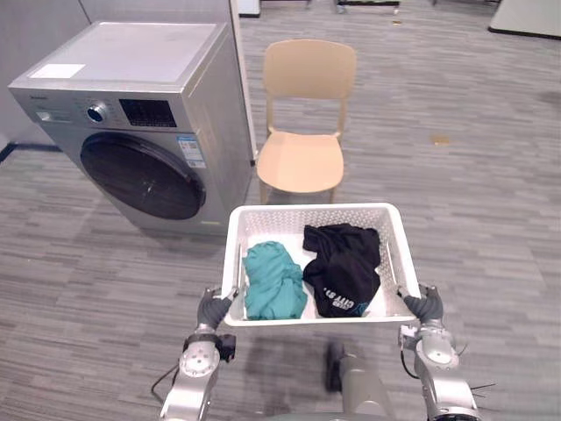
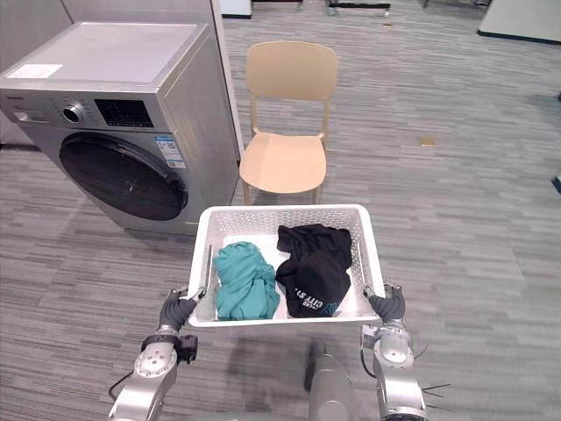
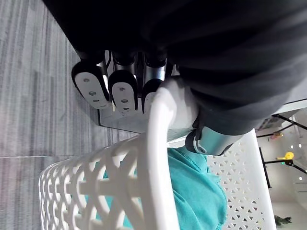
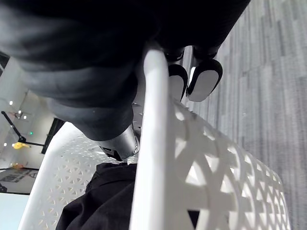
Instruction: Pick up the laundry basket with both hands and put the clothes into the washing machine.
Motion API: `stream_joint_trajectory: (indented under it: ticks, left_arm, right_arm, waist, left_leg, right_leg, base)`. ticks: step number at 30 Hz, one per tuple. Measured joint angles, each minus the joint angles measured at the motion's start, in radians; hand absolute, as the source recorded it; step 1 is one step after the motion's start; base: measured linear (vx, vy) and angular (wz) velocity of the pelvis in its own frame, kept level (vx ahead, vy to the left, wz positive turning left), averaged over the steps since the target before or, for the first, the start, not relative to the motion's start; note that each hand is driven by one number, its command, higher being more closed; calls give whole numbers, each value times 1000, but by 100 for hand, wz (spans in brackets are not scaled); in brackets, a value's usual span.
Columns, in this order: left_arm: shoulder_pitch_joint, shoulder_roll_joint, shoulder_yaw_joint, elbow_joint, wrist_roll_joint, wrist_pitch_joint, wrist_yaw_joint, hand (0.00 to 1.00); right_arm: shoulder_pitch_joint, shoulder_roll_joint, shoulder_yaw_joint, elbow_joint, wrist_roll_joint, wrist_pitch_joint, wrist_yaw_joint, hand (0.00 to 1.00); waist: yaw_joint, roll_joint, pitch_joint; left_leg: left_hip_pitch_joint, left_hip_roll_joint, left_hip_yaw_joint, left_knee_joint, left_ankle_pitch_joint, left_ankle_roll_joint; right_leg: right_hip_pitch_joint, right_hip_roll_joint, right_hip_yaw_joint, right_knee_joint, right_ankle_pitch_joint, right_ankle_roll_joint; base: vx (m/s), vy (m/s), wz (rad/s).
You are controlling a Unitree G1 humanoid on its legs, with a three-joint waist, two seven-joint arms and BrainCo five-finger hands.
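left hand [image 1: 213, 307] is clamped on the near left corner of the laundry basket [image 1: 311, 210]. in the left wrist view we see its fingers [image 3: 122, 91] curled over the outside of the white rim, with the thumb [image 3: 211, 139] pressed against the inside. right hand [image 1: 427, 304] mirrors that on the near right corner: fingers [image 4: 204, 79] hooked over the rim from outside, thumb [image 4: 121, 143] inside the wall. so both hands are gripping the basket, one per corner. the basket is white and rectangular with perforated walls, and we hold it roughly level between the two hands, clear of the floor [image 1: 473, 210], straight in front of us. the clothes are in it. a teal garment [image 1: 273, 281] is bunched in the left half, close to the left hand's corner. a black garment [image 1: 344, 263] with light print is heaped in the right half. the two touch along the middle and both sit below the rim. the washing machine [image 1: 202, 114] is ahead and to our left, well apart from the basket. it's a silver-grey front loader, and its round dark door [image 1: 143, 175] is shut, with a dial and a dark panel above it. a white sheet [image 1: 58, 71] lies flat on its top near the front left corner. a beige chair [image 1: 302, 158] stands just beside the machine's right side, beyond the basket's far rim, seat towards us. the floor is grey with a striped pattern.
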State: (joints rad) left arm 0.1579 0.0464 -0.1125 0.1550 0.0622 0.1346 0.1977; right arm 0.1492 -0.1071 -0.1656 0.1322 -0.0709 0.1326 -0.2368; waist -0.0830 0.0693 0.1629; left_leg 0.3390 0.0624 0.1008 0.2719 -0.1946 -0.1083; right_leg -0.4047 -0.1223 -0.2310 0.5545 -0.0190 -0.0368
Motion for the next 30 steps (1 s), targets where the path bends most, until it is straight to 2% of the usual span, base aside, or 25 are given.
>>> stream_joint_trajectory:
  ticks: [1, 2, 3, 4, 5, 7, 9, 10, 11, 12, 13, 14, 15, 17, 18, 19, 20, 21, 22, 24, 26, 27, 28, 29, 30]
  left_arm:
    - [47, -13, 6, -15, 1, -4, 0, 100]
    - [72, -13, 10, -24, 1, -8, 0, 100]
    - [103, -25, 15, -28, 0, -11, 0, 100]
    - [111, -34, 11, -30, -1, -13, -1, 100]
    - [103, -29, 12, -32, -1, -13, 0, 100]
    - [105, -22, 15, -32, -3, -14, -1, 100]
    - [109, -19, 15, -34, -3, -15, -5, 100]
    - [109, -19, 18, -36, -3, -15, -6, 100]
    - [109, -25, 23, -38, -3, -15, -7, 100]
    - [110, -35, 27, -39, -2, -15, -18, 100]
    - [111, -38, 27, -39, -2, -14, -21, 100]
    - [110, -27, 29, -40, -2, -14, -20, 100]
    - [103, -20, 30, -49, 0, -13, -21, 100]
    - [100, -21, 31, -55, 1, -13, -21, 100]
    - [107, -21, 32, -55, 2, -12, -21, 100]
    - [115, -13, 33, -54, 11, -9, -20, 100]
    - [117, -5, 33, -54, 11, -8, -21, 100]
    - [118, 7, 33, -54, 13, -5, -20, 100]
    - [123, 19, 37, -54, 20, -3, -19, 100]
    - [129, 40, 39, -54, 21, -3, -13, 100]
    - [126, 55, 39, -50, 21, -3, -7, 100]
    - [120, 56, 37, -36, 22, -3, -2, 100]
    - [120, 58, 37, -33, 26, -2, 0, 100]
    - [109, 62, 35, -2, 33, -3, 0, 100]
    - [95, 39, 33, 38, 33, -1, 1, 100]
  right_arm:
    - [23, 2, 8, -1, 1, 0, 3, 100]
    - [33, 8, 15, -15, 1, 1, 3, 100]
    - [44, -2, 27, -42, 1, -1, 3, 100]
    - [40, -13, 27, -57, 8, -5, 0, 100]
    - [39, -6, 27, -59, 14, -4, -4, 100]
    - [37, 6, 28, -62, 23, -4, -4, 100]
    - [31, 9, 27, -65, 22, -4, -4, 100]
    - [26, 7, 27, -64, 22, -3, -4, 100]
    - [16, 0, 27, -64, 22, -4, -4, 100]
    - [12, -12, 27, -62, 22, -4, -4, 100]
    - [9, -18, 28, -41, 22, -5, -4, 100]
    - [4, -4, 29, -19, 22, -5, -4, 100]
    - [7, 4, 26, -10, 22, -4, -4, 100]
    - [8, 2, 26, -3, 22, -5, -3, 100]
    - [2, 3, 27, 8, 21, -5, -2, 100]
    - [-11, 9, 30, 34, 17, -5, 2, 100]
    - [-15, 13, 32, 47, 16, -5, 3, 100]
    - [-14, 19, 39, 69, 8, -5, 3, 100]
    - [-14, 24, 49, 96, 4, -5, 3, 100]
    - [-13, 23, 73, 103, -1, -5, 4, 100]
    - [-20, 20, 86, 104, -2, -6, 4, 100]
    - [-23, 20, 87, 112, -2, -6, 3, 100]
    - [-23, 23, 88, 120, -4, -6, 1, 100]
    - [-24, 19, 91, 147, -4, -7, 1, 100]
    - [-31, 4, 90, 185, -3, -7, 0, 100]
  waist:
    - [-2, 23, -8]
    - [-9, 18, -5]
    - [8, 48, -7]
    - [35, 93, -3]
    - [53, 79, 10]
    - [75, 44, 30]
    - [100, 5, 35]
    - [102, -1, 38]
    - [102, -8, 41]
    - [101, 1, 37]
    - [102, -6, 38]
    - [101, -29, 31]
    - [93, -39, 22]
    - [99, -39, 21]
    - [100, -39, 21]
    - [99, -43, 22]
    - [96, -47, 21]
    - [91, -48, 21]
    - [89, -46, 21]
    - [85, -48, 16]
    - [85, -55, 12]
    - [79, -58, 10]
    - [78, -70, 4]
    - [72, -83, 1]
    - [71, -56, -9]
  left_leg:
    - [-45, 45, 19, 222, 61, 3]
    - [-98, 67, 29, 382, 141, 10]
    - [-192, 132, 42, 601, 247, 29]
    - [-341, 221, 38, 862, 186, 53]
    - [-453, 248, 46, 962, 101, 97]
    - [-532, 242, 80, 913, 12, 115]
    - [-625, 185, 101, 625, -61, 93]
    - [-642, 161, 90, 525, -59, 88]
    - [-646, 106, 57, 307, -33, 52]
    - [-630, 73, 20, 93, 63, 24]
    - [-595, 55, 37, 60, 173, 81]
    - [-579, 32, 53, 56, 167, 97]
    - [-587, 12, 69, 107, 127, 135]
    - [-595, 5, 100, 203, 35, 160]
    - [-575, 0, 119, 217, -3, 168]
    - [-522, -18, 151, 203, -34, 178]
    - [-501, -31, 155, 193, -37, 182]
    - [-452, -47, 161, 166, -39, 184]
    - [-396, -52, 163, 126, -39, 185]
    - [-343, -52, 163, 66, -39, 185]
    - [-326, -53, 156, 37, -37, 180]
    - [-326, -54, 146, 37, -35, 167]
    - [-328, -63, 145, 40, -35, 156]
    - [-317, -79, 116, 49, -52, 131]
    - [-315, -61, 94, 49, -54, 126]
  right_leg:
    - [77, 50, -43, -57, -14, -3]
    - [128, 64, -71, -91, -58, -63]
    - [188, 106, -66, -139, -94, -46]
    - [247, 171, -61, -191, -108, -61]
    - [313, 190, -45, -238, -127, -89]
    - [411, 186, -11, -311, -126, -87]
    - [507, 166, 30, -396, -133, -74]
    - [523, 156, 40, -407, -139, -63]
    - [550, 133, 63, -421, -156, -33]
    - [576, 119, 87, -431, -178, 8]
    - [606, 102, 111, -443, -194, 38]
    - [621, 78, 125, -452, -199, 49]
    - [630, 39, 132, -452, -198, 66]
    - [612, 5, 168, -368, -222, 129]
    - [576, -9, 181, -262, -243, 163]
    - [450, -52, 210, 25, -246, 220]
    - [402, -73, 216, 135, -249, 240]
    - [329, -97, 202, 296, -252, 238]
    - [283, -107, 171, 354, -262, 215]
    - [222, -104, 119, 310, -286, 173]
    - [167, -91, 98, 186, -295, 155]
    - [160, -69, 102, 11, -265, 146]
    - [169, -62, 105, -81, -202, 134]
    - [179, -69, 119, -149, -64, 116]
    - [199, -51, 110, -176, -53, 109]
  base:
    - [377, -297, 38]
    - [362, -308, -19]
    - [506, -189, -64]
    - [664, -102, -79]
    - [550, -32, -52]
    - [493, -31, -32]
    - [627, 31, -42]
    - [515, 168, -43]
    - [501, 225, -49]
    - [605, 285, -59]
    - [408, 221, -47]
    - [427, 215, -26]
    - [527, 268, -21]
    - [534, 289, -35]
    - [480, 286, -57]
    - [373, 212, -50]
    - [432, 211, -33]
    - [339, 111, -9]
    - [323, 89, -6]
    - [254, 34, -4]
    - [264, -38, 15]
    - [261, -92, 28]
    - [233, -123, 44]
    - [237, -107, 40]
    - [249, -81, 26]
